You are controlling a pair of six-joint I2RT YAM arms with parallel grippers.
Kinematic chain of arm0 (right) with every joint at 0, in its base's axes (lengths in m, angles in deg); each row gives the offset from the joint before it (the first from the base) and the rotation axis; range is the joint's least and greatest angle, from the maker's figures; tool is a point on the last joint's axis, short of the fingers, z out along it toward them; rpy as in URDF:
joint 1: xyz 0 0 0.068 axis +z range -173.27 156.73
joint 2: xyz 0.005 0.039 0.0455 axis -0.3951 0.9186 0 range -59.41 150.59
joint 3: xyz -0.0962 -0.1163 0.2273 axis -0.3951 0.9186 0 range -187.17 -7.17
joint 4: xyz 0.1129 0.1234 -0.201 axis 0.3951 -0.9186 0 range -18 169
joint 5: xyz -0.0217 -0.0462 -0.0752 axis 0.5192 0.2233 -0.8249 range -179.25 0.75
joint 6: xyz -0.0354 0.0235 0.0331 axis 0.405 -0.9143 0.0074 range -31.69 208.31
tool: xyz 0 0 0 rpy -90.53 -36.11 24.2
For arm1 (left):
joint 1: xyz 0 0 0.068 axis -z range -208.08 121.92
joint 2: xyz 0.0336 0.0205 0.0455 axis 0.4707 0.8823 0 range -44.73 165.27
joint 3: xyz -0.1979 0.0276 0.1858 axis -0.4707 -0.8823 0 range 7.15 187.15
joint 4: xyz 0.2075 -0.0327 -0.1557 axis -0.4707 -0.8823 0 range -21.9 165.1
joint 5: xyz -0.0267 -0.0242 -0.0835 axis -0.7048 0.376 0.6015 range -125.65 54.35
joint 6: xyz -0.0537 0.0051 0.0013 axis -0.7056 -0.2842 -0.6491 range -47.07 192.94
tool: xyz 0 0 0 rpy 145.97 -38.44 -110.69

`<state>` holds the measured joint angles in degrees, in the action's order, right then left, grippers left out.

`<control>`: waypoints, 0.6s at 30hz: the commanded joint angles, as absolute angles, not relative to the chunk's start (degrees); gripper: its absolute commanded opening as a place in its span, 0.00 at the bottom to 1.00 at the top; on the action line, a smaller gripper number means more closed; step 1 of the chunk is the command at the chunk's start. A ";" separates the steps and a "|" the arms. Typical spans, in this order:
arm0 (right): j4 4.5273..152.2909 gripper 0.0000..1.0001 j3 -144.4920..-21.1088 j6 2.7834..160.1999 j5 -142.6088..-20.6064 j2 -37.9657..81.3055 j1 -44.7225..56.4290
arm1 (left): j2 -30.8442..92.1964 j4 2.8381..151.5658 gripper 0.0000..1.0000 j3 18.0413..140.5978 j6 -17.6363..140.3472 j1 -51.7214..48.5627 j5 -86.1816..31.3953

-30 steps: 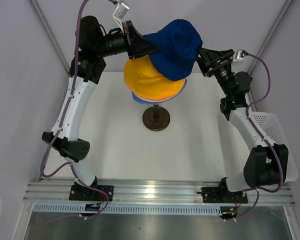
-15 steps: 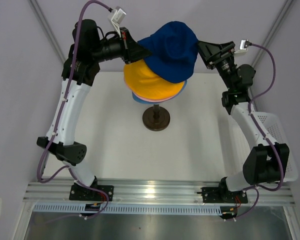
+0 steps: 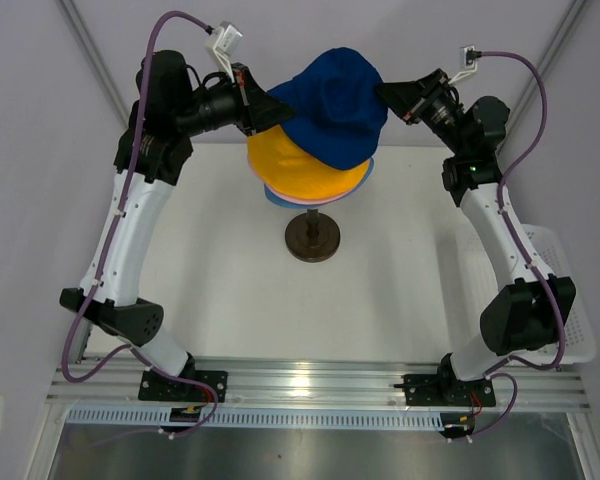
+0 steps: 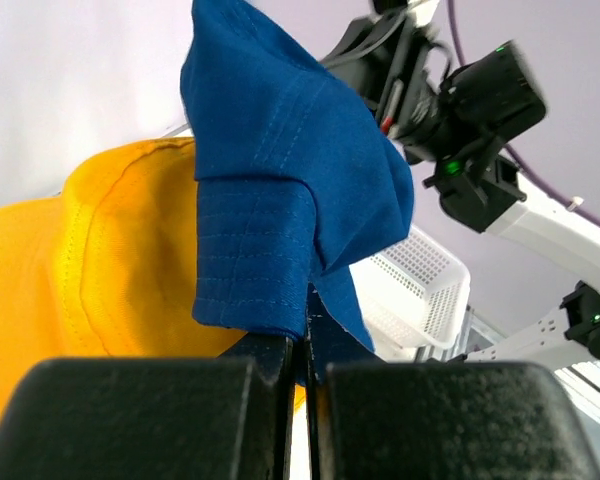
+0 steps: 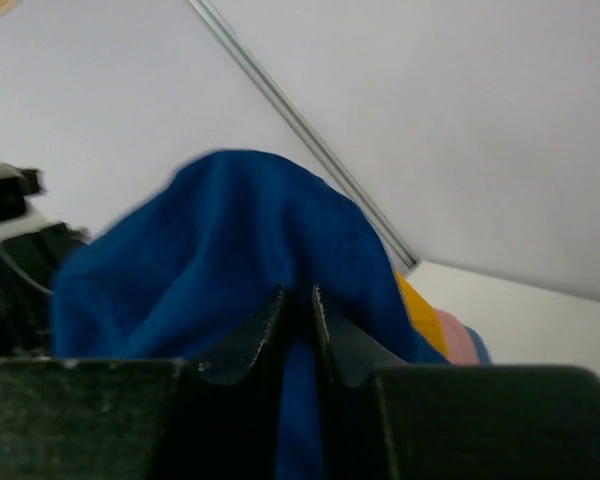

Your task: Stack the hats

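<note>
The navy blue hat (image 3: 335, 105) hangs tilted over the yellow-orange hat (image 3: 300, 170), held from both sides. My left gripper (image 3: 280, 105) is shut on its left brim, which shows folded between the jaws in the left wrist view (image 4: 280, 200). My right gripper (image 3: 385, 100) is shut on the fabric of its right side, seen pinched in the right wrist view (image 5: 210, 240). Under the yellow-orange hat (image 4: 100, 250) sit the brims of the pink hat (image 5: 458, 335) and the light blue hat (image 5: 477, 348). The stack rests on a stand with a dark round base (image 3: 313, 238).
A white perforated basket (image 3: 550, 260) stands at the table's right edge, also in the left wrist view (image 4: 420, 280). Grey walls and frame posts close in behind the stack. The arm bases are bolted to the rail at the near edge.
My right gripper has closed on the navy hat's right side after standing open beside it. Both grippers and the navy hat have moved a little to the left.
</note>
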<state>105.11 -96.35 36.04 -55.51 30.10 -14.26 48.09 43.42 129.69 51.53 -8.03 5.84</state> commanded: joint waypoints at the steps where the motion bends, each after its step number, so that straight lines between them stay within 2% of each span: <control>1: 99.49 0.14 -97.87 41.89 -52.51 30.15 -14.22 | 46.06 46.09 0.01 130.72 49.20 -8.74 4.69; 2: 97.66 0.11 -97.87 44.34 -52.51 29.71 -14.22 | 45.97 46.18 0.01 130.72 49.12 -8.83 4.34; 3: 96.77 0.00 -97.61 45.58 -52.77 28.84 -14.13 | 45.89 46.36 0.01 130.90 49.03 -8.83 3.99; 7: 93.42 0.00 -98.48 49.72 -55.85 27.25 -14.39 | 47.89 45.66 0.02 134.22 48.24 -9.36 3.28; 13: 90.17 0.00 -106.21 52.79 -51.64 28.38 -14.66 | 51.68 45.21 0.01 141.62 43.15 -10.24 4.95; 14: 87.03 0.11 -107.44 53.84 -50.94 28.74 -14.57 | 51.51 45.65 0.01 141.62 42.71 -10.24 5.04; 15: 85.44 0.37 -108.41 54.90 -49.88 29.00 -14.57 | 51.34 45.92 0.01 141.45 42.79 -10.24 4.86; 18: 84.54 0.73 -107.55 56.75 -49.96 28.92 -14.75 | 50.46 45.22 0.01 141.10 44.02 -10.41 4.60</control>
<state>87.50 -106.45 52.47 -52.08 29.78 -14.61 51.50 43.61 138.98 45.17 -9.53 4.77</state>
